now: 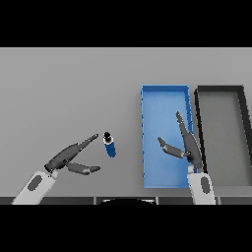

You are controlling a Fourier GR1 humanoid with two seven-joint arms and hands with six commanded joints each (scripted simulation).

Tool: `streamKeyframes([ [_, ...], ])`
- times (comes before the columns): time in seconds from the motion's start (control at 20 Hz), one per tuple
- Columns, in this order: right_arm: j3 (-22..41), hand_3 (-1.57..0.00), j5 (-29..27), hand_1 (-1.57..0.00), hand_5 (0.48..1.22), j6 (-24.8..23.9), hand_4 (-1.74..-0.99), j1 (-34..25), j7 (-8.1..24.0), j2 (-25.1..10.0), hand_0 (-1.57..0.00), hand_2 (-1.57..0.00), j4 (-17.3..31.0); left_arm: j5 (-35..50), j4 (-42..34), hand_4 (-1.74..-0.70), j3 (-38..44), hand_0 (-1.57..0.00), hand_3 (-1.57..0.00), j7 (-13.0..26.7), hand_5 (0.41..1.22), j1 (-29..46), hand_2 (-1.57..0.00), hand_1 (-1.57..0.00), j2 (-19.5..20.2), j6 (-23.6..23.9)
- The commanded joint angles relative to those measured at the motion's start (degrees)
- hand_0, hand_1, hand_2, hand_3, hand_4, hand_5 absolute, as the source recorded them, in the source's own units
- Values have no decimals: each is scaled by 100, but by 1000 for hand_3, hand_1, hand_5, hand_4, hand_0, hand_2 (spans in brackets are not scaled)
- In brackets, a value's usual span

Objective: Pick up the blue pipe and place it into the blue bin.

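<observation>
The blue pipe (110, 146) stands on end on the grey table, its dark ring-shaped end facing up, left of the blue bin (157, 113). My left hand (66, 157) is just left of the pipe, open, with fingers straight towards it and the thumb spread below. A narrow strip of table shows between the fingertips and the pipe, so the hand does not touch it. My right hand (191, 150) is open over the blue bin, fingers pointing away from me, and holds nothing.
A dark grey bin (224, 133) stands right beside the blue bin on its right. The grey table (69, 88) stretches wide to the left and behind the pipe.
</observation>
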Motion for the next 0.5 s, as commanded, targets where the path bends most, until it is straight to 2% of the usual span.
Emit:
streamKeyframes([
  [0.0,-14,1,-24,1,570,7,-1212,-22,81,7,1,1,17,-28,12,-1107,-35,1,1,31,463,-55,1,1,-75,27],
  [0.15,-36,1,-71,1,564,46,-1210,-33,19,-2,1,1,61,-207,231,-1149,-227,1,1,-85,484,-200,1,1,-503,127],
  [0.45,-70,1,-151,1,551,63,-1207,99,-78,17,1,1,-18,-408,1041,-1126,-338,1,1,-150,491,-644,1,1,-1330,352],
])
